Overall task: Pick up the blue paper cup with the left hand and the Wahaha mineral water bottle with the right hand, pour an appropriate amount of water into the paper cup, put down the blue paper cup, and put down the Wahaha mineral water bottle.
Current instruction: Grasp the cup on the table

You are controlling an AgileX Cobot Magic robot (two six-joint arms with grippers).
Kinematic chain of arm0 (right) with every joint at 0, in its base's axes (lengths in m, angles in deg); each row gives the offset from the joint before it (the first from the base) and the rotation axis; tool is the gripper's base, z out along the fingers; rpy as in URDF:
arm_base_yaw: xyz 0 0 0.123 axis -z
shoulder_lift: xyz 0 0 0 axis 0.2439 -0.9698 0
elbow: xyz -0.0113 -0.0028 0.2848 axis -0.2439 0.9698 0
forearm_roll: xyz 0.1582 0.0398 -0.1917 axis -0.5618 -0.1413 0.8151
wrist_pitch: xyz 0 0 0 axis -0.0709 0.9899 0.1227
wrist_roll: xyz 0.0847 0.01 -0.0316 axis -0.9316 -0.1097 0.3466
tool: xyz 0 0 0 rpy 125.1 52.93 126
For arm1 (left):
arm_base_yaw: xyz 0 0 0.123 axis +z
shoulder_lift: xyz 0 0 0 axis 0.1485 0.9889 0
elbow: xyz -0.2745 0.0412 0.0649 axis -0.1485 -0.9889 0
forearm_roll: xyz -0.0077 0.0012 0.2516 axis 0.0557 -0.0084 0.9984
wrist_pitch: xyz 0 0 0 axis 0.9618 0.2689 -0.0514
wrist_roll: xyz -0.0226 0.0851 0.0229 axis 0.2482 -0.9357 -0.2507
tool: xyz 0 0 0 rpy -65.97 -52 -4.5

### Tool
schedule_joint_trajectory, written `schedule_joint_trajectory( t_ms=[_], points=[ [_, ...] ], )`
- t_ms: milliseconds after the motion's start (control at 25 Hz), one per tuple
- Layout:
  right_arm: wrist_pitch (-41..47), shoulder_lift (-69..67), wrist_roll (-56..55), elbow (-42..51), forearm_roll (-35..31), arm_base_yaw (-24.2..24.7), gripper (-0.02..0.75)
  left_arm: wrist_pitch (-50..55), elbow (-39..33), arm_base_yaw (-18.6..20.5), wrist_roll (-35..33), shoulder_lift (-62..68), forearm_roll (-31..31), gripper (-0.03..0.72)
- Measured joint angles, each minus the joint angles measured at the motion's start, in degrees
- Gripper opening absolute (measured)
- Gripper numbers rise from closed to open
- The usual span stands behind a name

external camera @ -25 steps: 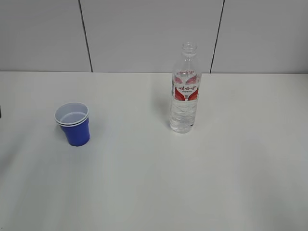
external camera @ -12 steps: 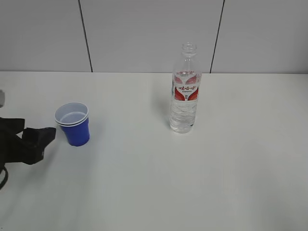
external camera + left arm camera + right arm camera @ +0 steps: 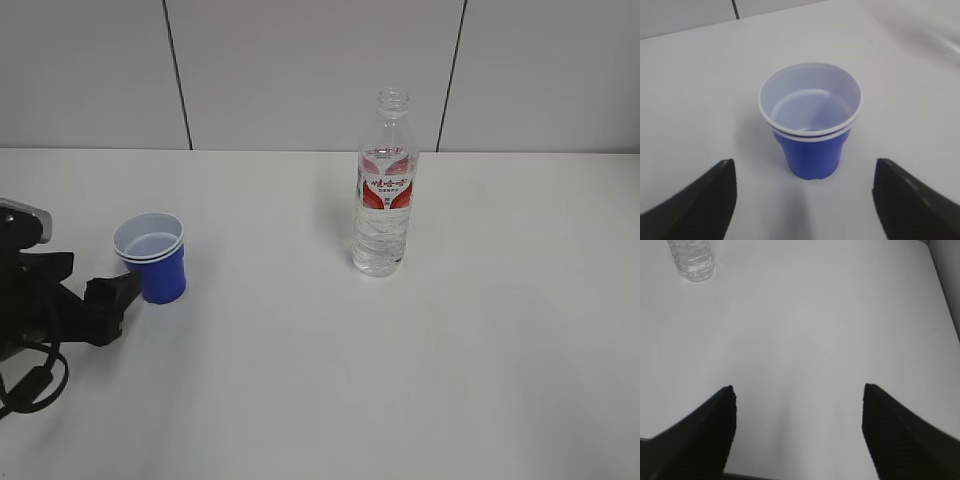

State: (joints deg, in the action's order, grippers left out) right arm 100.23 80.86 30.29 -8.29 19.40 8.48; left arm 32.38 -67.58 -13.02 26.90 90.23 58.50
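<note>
Both fingers (image 3: 700, 205) of my left hand (image 3: 802, 200) are spread wide, one cup (image 3: 810, 122) standing between and just ahead, untouched. My right hand (image 3: 797, 432) is spread too, its one bottle (image 3: 384, 185) upright, well apart on the table (image 3: 480, 340).

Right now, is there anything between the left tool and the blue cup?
Nothing visible. The left tool is open and faces the blue paper cup, with only bare white table between its fingers and the cup. The bottle stands well off to the right.

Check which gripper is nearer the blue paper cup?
Left. The left gripper is open just short of the blue paper cup; the right gripper is open, far from it, facing bare table.
</note>
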Motion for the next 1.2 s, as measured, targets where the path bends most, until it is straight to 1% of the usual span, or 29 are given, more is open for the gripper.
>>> schedule_joint_trajectory(
  t_ms=[240,320,440,760,1200],
  points=[
    [0.0,0.0,0.0,0.0,0.1,0.0,0.586,-4.6,0.1,0.0,0.0,5.7,0.0,0.664],
    [0.0,0.0,0.0,0.0,0.1,0.0,0.585,-6.2,0.2,0.0,1.0,7.5,0.0,0.664],
    [0.0,0.0,0.0,0.0,0.1,0.0,0.586,-8.5,1.9,0.0,1.8,10.6,0.0,0.664],
    [0.0,0.0,0.0,0.0,0.1,0.0,0.586,-9.4,5.8,0.0,1.9,15.0,-0.8,0.664],
    [0.0,0.0,0.0,0.0,0.1,0.0,0.585,-11.2,9.8,0.0,2.0,20.2,-0.2,0.664]
  ],
)
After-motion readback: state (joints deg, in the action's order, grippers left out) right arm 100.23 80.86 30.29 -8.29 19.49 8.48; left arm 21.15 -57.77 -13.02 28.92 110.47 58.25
